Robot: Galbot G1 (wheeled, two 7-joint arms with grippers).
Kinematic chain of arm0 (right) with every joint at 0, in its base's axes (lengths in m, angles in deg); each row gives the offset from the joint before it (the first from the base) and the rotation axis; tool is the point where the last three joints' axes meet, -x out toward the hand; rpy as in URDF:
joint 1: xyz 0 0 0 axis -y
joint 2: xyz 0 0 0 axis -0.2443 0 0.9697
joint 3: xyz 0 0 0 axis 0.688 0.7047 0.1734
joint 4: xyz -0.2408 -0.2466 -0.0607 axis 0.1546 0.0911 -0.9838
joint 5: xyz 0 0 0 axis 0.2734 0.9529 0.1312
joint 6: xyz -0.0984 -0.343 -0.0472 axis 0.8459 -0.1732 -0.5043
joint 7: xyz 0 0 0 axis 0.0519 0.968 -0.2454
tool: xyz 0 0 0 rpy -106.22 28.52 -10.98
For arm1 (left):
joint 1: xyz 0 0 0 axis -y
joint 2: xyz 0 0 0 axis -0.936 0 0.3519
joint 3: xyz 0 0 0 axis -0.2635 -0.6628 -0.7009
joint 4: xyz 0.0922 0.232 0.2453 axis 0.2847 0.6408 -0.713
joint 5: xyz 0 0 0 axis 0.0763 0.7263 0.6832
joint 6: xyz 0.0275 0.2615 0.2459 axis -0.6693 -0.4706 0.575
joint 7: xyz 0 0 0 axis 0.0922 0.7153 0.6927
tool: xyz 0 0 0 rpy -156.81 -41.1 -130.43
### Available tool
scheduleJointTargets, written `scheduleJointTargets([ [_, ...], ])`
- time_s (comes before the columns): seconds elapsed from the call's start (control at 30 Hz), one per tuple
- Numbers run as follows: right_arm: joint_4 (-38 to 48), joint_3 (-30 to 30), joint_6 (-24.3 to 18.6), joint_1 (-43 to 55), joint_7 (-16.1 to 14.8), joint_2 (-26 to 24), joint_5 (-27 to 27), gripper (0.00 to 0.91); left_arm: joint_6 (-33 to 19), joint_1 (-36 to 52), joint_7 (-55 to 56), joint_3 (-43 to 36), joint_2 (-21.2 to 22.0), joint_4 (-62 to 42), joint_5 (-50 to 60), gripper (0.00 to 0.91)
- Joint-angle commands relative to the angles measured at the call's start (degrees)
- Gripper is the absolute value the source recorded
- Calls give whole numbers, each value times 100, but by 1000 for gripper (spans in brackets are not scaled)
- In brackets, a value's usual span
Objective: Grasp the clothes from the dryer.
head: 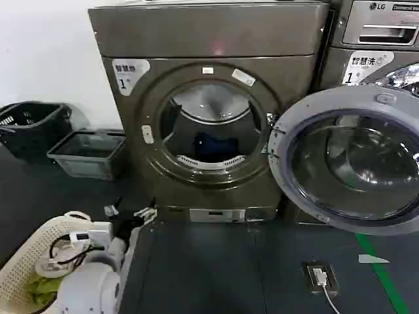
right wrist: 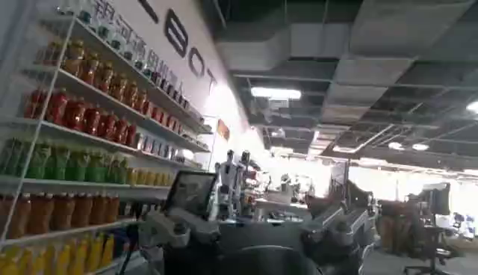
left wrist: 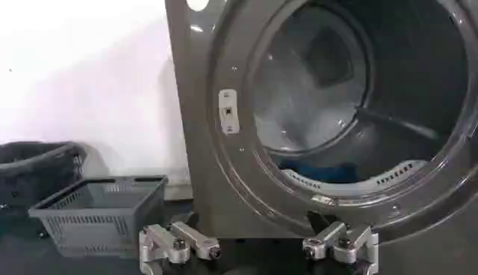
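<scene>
Left gripper (left wrist: 258,245) jaws spread before dryer (head: 209,39), clothes (head: 211,148) inside

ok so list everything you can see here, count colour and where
dryer: 1, bronze-brown, centre, door swung open to the right
clothes: 1 bundle, dark navy, low inside the drum
LG machine: 1, grey, right of the dryer
grey basket: 1, floor left of the dryer
black basket: 1, far left by the wall
white basket: 1, bottom left, yellow-green cloth inside
floor socket: 1, dark, floor right
left gripper: open, low before the dryer
right gripper: open, facing shelves of bottles
</scene>
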Motion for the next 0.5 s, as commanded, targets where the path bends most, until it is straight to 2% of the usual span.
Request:
scheduleJointTargets([
  [0.03, -23, -19, 25, 13, 27, -7, 10, 907, 281, -8, -4, -4, 0, 2, 4, 907],
  [0.17, 88, 104, -396, 14, 185, 13, -102, 907, 281, -24, -15, 0, -1, 3, 9, 907],
  [0.5, 81, 108, -430, 23, 182, 20, -109, 907, 281, -129, -32, 17, 6, 52, 7, 907],
])
